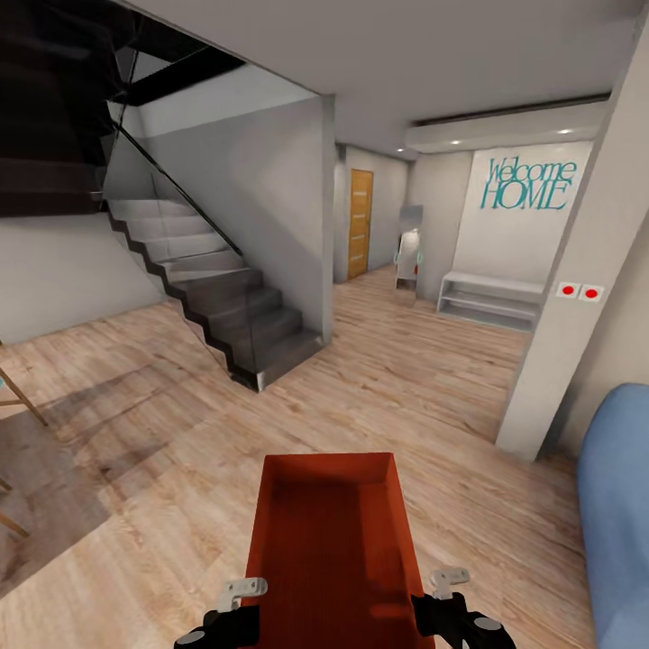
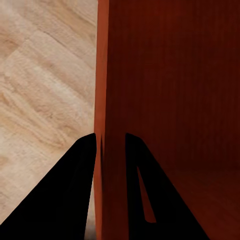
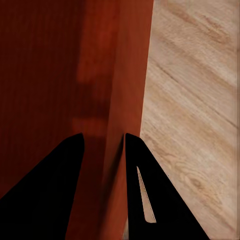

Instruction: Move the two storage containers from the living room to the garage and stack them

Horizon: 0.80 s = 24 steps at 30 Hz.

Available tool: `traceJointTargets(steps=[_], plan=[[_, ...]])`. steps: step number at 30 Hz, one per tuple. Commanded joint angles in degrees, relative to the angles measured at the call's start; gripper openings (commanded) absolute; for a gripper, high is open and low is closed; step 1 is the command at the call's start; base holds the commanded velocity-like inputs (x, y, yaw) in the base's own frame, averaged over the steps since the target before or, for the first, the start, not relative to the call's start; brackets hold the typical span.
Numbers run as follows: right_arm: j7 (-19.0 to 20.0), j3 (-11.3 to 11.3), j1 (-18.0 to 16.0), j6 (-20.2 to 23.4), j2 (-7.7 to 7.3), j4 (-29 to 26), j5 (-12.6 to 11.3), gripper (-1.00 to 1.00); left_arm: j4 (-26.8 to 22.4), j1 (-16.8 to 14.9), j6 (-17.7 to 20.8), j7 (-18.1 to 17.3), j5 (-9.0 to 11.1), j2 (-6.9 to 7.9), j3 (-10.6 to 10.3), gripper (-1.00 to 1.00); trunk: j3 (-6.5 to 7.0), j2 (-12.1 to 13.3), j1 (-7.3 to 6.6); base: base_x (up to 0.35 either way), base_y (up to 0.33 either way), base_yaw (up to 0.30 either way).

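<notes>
Near centre of the head view, above light wood plank floor [image 1: 379, 388]: one orange-red storage container [image 1: 335, 541], open-topped, held between both arms. Left tool [image 2: 110, 145] clamped on its left wall, one finger each side; right tool [image 3: 104, 145] likewise on its right wall. Far left: grey staircase [image 1: 230, 306]. Far: wooden door [image 1: 360, 223], "Welcome HOME" lettering [image 1: 528, 183]. Near right: blue sofa [image 1: 617, 505].
</notes>
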Motion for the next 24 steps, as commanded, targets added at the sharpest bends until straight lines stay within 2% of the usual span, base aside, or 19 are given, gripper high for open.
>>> traceJointTargets(steps=[1,9,24], plan=[[2.3,-0.2,0.0,0.3,0.19,0.0,0.4,-1.0,-0.2,-0.1,-1.6,0.7,-0.6,-0.04,0.6,-1.0,-0.14,-0.1,0.07,0.33,-0.094,-0.006],[2.3,-0.2,0.0,0.3,0.19,0.0,0.4,-1.0,-0.2,-0.1,-1.6,0.7,-0.6,-0.04,0.6,-1.0,-0.14,-0.1,0.07,0.33,-0.091,-0.171],[2.3,-0.2,0.0,0.3,0.19,0.0,0.4,-1.0,-0.2,-0.1,-1.6,0.7,-0.6,-0.06,0.6,-1.0,-0.14,-0.1,0.07,0.33,-0.088,-0.008]])
